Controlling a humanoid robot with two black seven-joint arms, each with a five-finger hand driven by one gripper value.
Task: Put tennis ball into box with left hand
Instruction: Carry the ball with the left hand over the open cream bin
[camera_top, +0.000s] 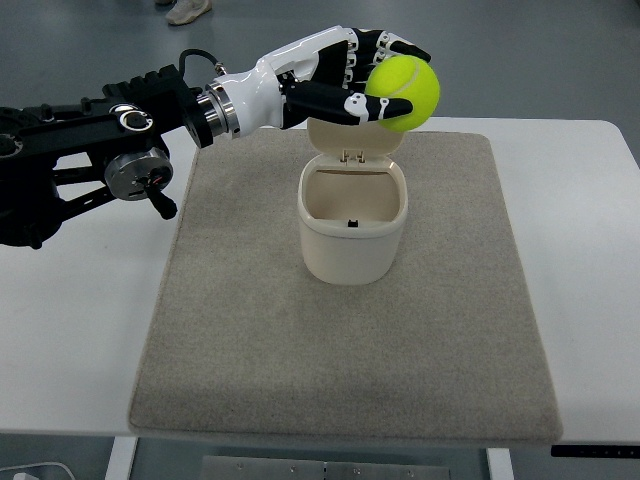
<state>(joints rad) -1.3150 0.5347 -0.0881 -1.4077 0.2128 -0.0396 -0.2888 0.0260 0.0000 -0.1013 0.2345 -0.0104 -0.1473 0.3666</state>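
White surface (80, 330) w/ a grey felt mat (340, 350) spread across the middle, and on the mat's upper half sits a cream box (352, 230), hinged lid flipped up at the back, mouth wide open. Left arm reaches in from the left edge, left robot hand (355, 75) curled round the yellow-green tennis ball (403, 92), gripped firm, ball up in the air just above the box lid, not touching it.

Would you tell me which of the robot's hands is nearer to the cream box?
Left. The left hand holds the tennis ball beside the cream box's raised lid; the right hand is out of view.
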